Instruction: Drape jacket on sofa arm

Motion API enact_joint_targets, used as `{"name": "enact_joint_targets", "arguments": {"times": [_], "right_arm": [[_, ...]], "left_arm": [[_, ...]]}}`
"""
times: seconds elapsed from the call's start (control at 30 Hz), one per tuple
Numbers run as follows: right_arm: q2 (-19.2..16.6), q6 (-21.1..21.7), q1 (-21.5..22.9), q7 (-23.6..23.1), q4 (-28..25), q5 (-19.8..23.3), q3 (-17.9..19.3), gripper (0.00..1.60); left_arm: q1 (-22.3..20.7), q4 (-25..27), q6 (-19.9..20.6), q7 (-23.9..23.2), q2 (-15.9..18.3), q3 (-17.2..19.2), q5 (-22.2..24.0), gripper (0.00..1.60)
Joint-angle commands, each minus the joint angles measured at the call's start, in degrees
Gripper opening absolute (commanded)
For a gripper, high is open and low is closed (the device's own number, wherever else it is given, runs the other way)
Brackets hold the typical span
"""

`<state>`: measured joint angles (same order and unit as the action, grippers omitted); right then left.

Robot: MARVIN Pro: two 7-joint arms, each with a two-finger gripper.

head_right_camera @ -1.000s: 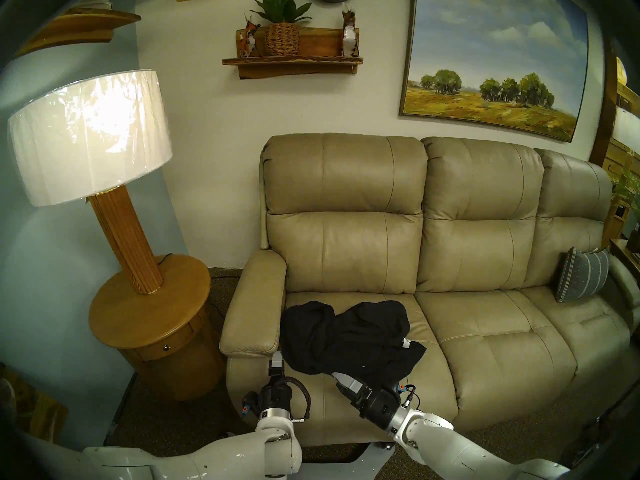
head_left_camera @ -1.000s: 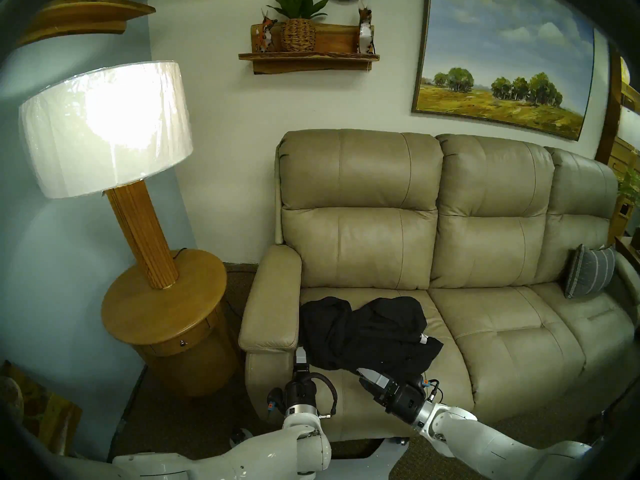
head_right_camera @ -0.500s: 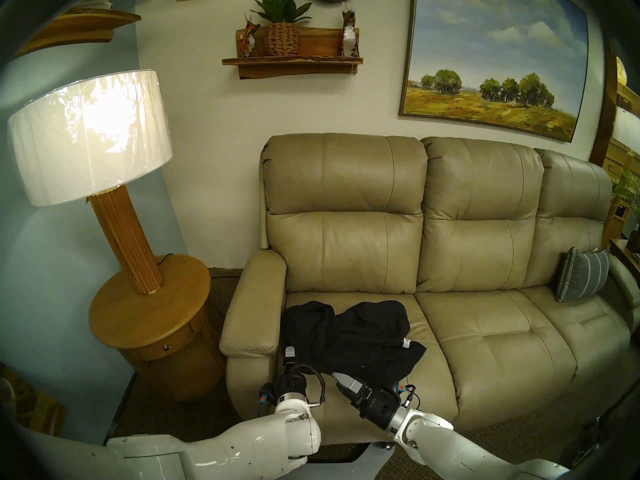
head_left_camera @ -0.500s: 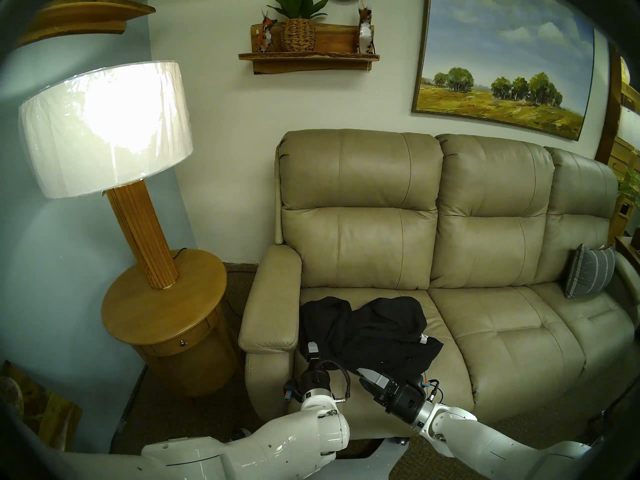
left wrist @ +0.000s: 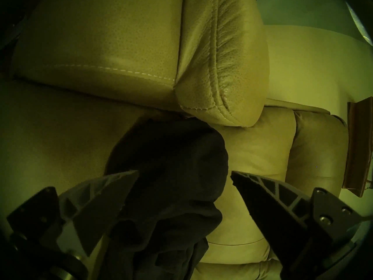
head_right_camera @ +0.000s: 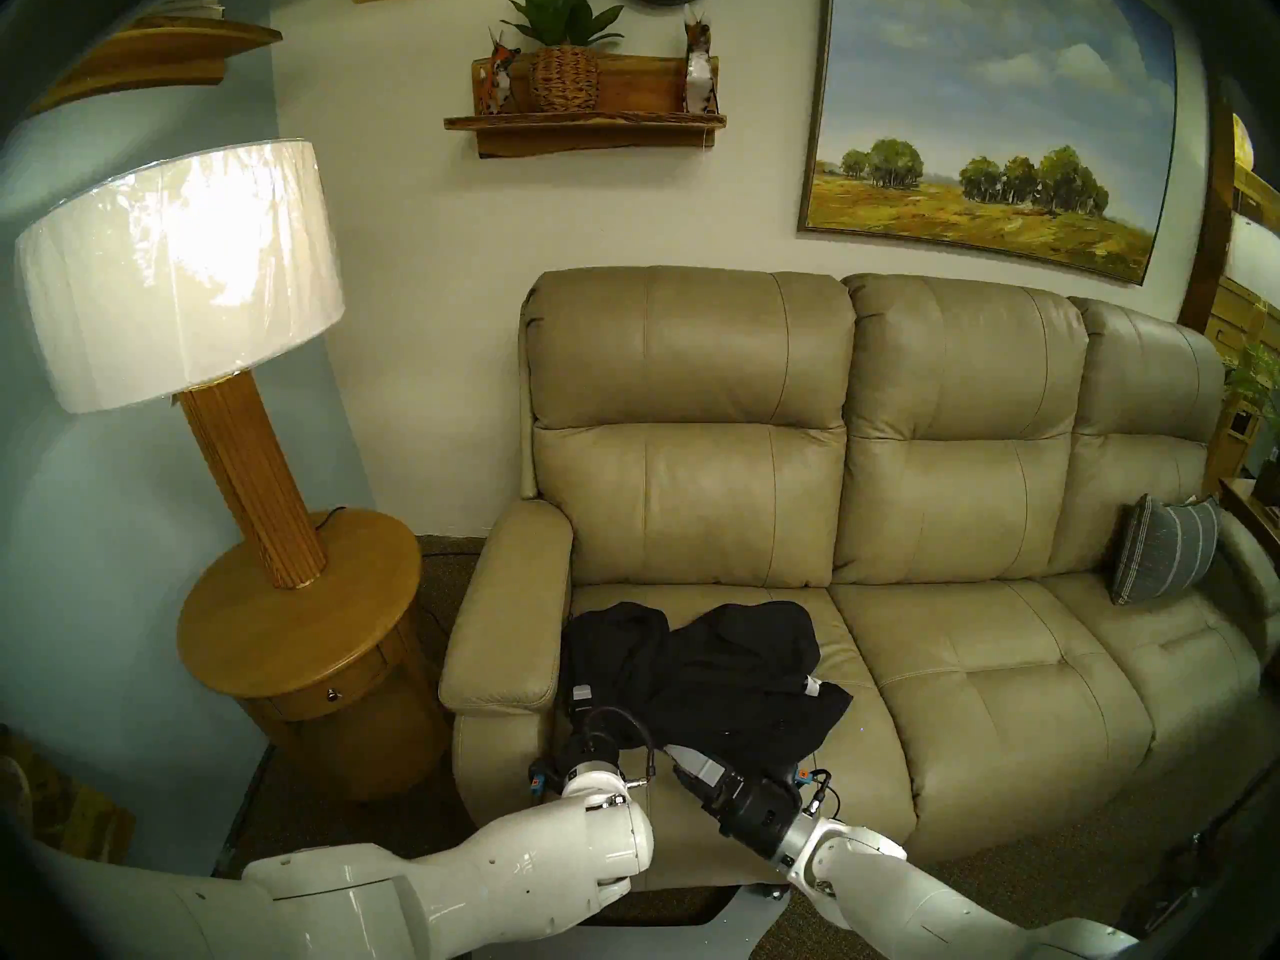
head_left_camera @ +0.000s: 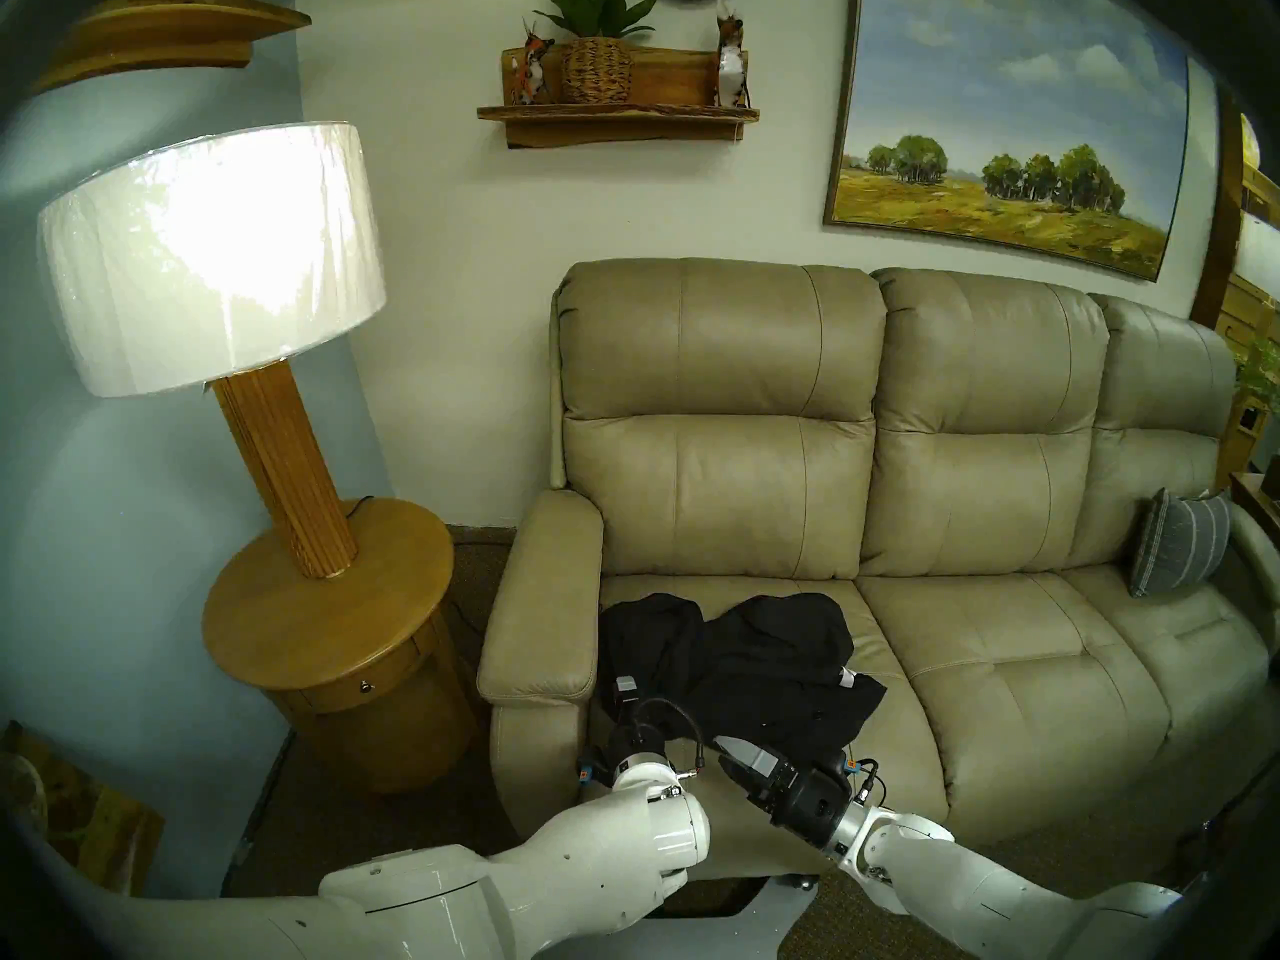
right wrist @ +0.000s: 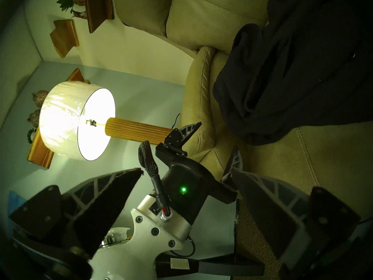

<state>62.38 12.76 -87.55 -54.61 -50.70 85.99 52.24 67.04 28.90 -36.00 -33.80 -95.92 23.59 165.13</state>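
Jacket point(left wrist: 167, 172) between open left pincer point(left wrist: 184, 175) (unheld)

Lit lamp point(head_left_camera: 211, 255) stood on a round wooden side table point(head_left_camera: 325, 619), striped grey cushion point(head_left_camera: 1177, 550) propped at the sofa's far end, landscape painting point(head_left_camera: 1004, 120) hung above (shelf with potted plant point(head_left_camera: 599, 37) alongside)
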Motion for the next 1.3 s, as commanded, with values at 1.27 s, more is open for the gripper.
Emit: {"name": "enact_joint_targets", "arguments": {"times": [1.27], "right_arm": [[0.6, 0.1, 0.3, -0.2, 0.1, -0.7, 0.7, 1.60]], "left_arm": [[-6.7, -12.4, 19.0, 15.0, -5.0, 9.7, -0.1, 1.24]]}}
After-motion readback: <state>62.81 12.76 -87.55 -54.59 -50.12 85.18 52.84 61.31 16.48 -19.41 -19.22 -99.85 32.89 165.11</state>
